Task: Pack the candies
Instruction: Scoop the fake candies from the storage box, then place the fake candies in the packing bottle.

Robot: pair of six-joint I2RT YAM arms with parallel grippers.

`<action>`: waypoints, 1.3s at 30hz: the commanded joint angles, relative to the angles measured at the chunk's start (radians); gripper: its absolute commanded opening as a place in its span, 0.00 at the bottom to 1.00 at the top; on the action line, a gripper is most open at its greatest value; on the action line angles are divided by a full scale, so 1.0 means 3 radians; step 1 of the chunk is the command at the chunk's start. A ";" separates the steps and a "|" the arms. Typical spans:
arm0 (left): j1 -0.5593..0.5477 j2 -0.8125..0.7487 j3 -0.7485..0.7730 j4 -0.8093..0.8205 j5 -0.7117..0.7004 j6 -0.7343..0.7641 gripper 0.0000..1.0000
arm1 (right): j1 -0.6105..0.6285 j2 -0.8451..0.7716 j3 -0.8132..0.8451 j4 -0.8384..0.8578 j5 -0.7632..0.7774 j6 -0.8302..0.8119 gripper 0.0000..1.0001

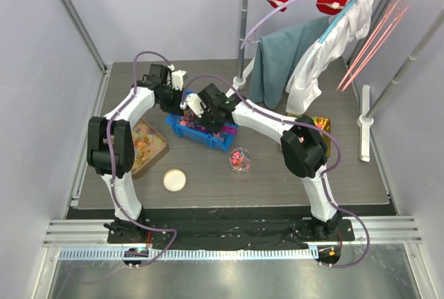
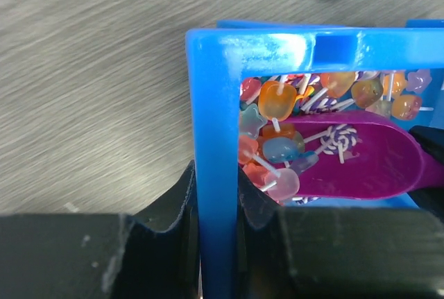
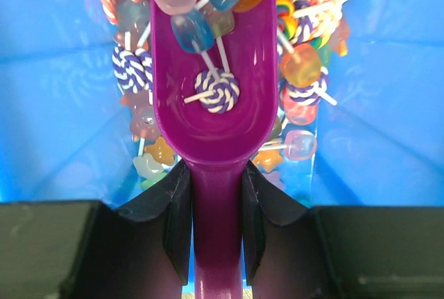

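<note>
I have the right gripper (image 3: 215, 202) clamped on the magenta scoop (image 3: 208, 132) handle. Lollipop candies (image 3: 218, 91) lie in its bowl at 12 o'clock. The left gripper (image 2: 216, 205) pinches the blue bin (image 2: 211, 105) wall, with more of them at 2 o'clock.

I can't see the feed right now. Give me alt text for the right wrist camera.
The right gripper is shut on the handle of a magenta scoop, its bowl down in a blue bin of tiny lollipop candies. A few candies lie in the bowl.
</note>
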 commanded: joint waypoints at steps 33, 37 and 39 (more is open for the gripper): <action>0.0356 0.0281 0.0265 -0.0093 0.0696 -0.0187 0.00 | -0.0707 -0.1652 -0.1156 0.0589 -0.1050 0.0102 0.01; 0.0387 0.0306 0.0270 -0.0098 0.0675 -0.0187 0.00 | -0.0774 -0.1872 -0.1304 0.0610 -0.1183 0.0087 0.01; 0.0392 0.0327 0.0275 -0.0114 0.0650 -0.0187 0.00 | -0.0784 -0.1939 -0.1366 0.0595 -0.1224 0.0051 0.01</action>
